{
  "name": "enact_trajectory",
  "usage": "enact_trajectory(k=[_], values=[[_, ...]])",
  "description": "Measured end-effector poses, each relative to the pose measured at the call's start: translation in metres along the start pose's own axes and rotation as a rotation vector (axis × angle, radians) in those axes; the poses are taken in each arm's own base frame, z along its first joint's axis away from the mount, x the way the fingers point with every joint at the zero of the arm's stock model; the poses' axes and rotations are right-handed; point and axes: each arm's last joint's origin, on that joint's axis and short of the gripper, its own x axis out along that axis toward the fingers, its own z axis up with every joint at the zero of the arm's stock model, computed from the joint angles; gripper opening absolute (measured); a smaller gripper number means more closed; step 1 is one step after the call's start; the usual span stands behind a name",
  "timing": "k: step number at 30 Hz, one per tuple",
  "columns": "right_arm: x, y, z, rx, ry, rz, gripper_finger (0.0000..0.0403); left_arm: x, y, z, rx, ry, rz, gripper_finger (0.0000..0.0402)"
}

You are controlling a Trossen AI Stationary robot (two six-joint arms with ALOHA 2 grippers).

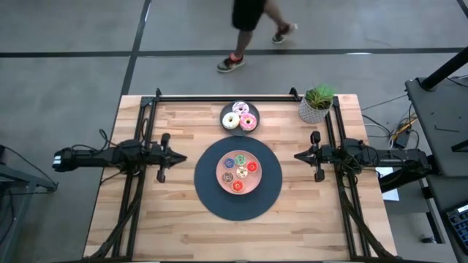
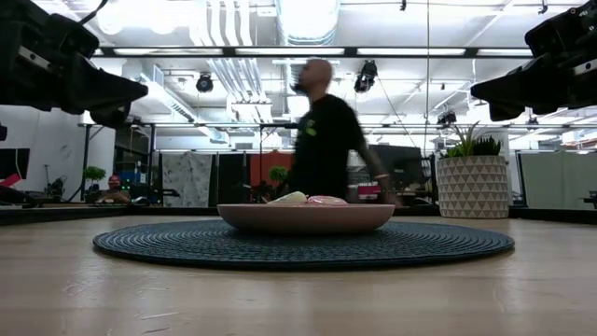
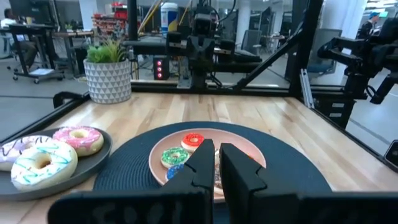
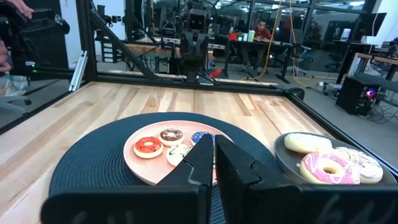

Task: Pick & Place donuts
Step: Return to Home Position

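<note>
**Both arms off the mat, donuts on plates**

The wood table (image 1: 168,219) stands in an open workshop, and a person (image 1: 252,22) walks past its far side. A round dark mat (image 1: 208,197) lies mid-table. My left gripper (image 3: 217,152) hangs off the mat's left edge and my right gripper (image 4: 214,143) off its right edge. Both are raised above the wood and point in at the mat. Each pair of fingers is pressed nearly together, with nothing between them.

The small donuts (image 1: 252,166) lie on the pink plate (image 1: 219,174) at the mat's centre. The three larger donuts (image 1: 248,122) lie on the grey plate (image 1: 224,111) just beyond the mat's far edge. All lie flat with holes facing up; being round, they show no long axis. A potted plant (image 1: 316,102) stands off the mat's far right.
</note>
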Motion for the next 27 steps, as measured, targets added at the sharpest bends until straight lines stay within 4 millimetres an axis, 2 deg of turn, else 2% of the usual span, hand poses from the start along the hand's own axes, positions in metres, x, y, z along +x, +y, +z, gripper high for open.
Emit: enact_trajectory(k=[27], values=[[0.0, 0.0, 0.0, 0.0, 0.0, 0.0, 0.0008, -0.0068, -0.0005, 0.0072, -0.007, -0.101, -0.005, 0.0]])
